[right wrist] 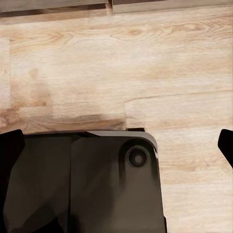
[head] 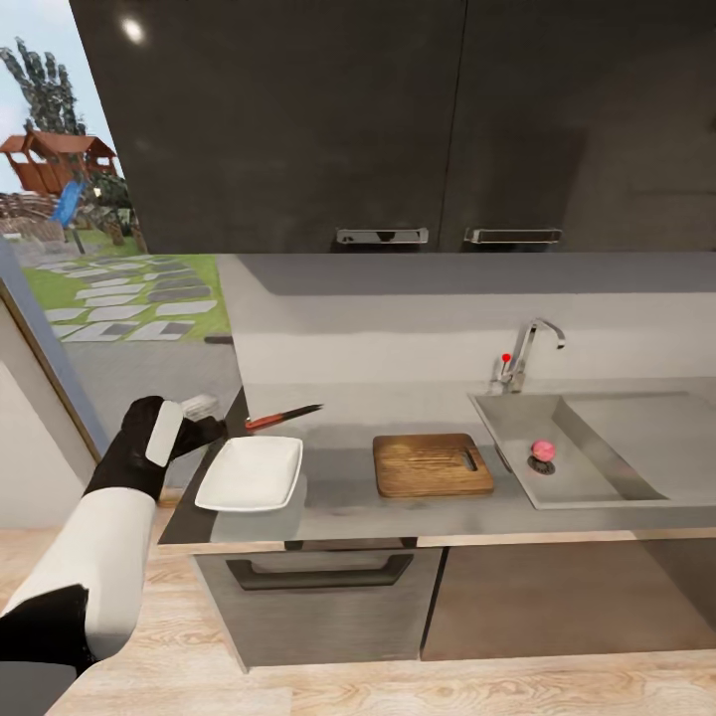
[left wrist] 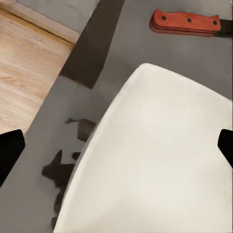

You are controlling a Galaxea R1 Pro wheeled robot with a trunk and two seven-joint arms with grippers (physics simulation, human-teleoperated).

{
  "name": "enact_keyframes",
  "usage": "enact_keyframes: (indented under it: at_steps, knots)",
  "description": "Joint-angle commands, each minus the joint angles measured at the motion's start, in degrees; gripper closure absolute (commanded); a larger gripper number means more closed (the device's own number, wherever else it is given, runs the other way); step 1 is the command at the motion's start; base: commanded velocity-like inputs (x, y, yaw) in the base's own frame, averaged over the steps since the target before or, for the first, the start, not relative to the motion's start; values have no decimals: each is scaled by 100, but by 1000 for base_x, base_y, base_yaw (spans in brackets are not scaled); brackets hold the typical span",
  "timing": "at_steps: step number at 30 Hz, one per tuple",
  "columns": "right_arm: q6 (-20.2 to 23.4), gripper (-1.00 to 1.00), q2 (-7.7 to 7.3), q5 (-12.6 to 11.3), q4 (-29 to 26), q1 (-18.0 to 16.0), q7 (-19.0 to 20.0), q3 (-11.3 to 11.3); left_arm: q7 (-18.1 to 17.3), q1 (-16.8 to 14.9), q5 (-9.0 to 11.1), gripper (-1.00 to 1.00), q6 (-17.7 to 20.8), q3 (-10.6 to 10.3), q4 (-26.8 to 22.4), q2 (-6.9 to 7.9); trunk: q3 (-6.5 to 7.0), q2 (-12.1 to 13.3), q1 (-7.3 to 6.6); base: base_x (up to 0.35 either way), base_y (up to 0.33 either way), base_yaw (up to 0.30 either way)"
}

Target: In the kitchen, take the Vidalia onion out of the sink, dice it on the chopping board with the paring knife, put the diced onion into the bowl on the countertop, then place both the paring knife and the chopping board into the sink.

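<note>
Paring knife (head: 283, 416) on countertop (head: 348, 487) behind bowl (head: 251, 473)

Head view: high, facing forward and down across the smooth grey counter (head: 398, 413), mid-distance; shallow white square bowl (head: 251, 473) lower left of centre, grey steel sink (head: 597, 452) at right, dark wall cabinets (head: 398, 119) filling the top.

Left wrist view: very close, looking steeply down on the white bowl (left wrist: 155, 160) and the reddish-brown knife handle (left wrist: 187, 22) at top right; both shared with head view, knife (head: 282, 416) there.

Right wrist view: straight down, near, on pale wooden plank floor (right wrist: 121, 63) and a dark robot base (right wrist: 82, 184).
</note>
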Motion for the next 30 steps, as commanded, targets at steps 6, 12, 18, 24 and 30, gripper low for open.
enact_keyframes:
  at_steps: [6, 12, 18, 24, 30]
  knots:
    - [-11, -100, 1, -16, -14, 1, -32, 19, 44, -4, 60, -100, 29, -43, -369, 2, -12, -12, 4, -13, 0, 0]
    - [-11, -100, 6, -16, -14, 1, -32, 19, 44, -4, 60, -100, 30, -55, -415, 41, -12, -12, 4, -245, 0, 0]
    - [-11, -100, 7, -16, -15, 1, -32, 19, 45, -4, 60, -100, 41, -57, -420, 72, -12, -12, 4, -333, 0, 0]
    - [-11, -100, 7, -10, -15, 1, -32, 19, 45, -4, 60, -100, 47, -54, -424, 80, -12, -12, 4, -343, 0, 0]
    - [-13, -100, 7, -7, -15, 1, -32, 19, 45, -4, 60, -100, 48, -55, -429, 76, -12, -12, 4, -344, 0, 0]
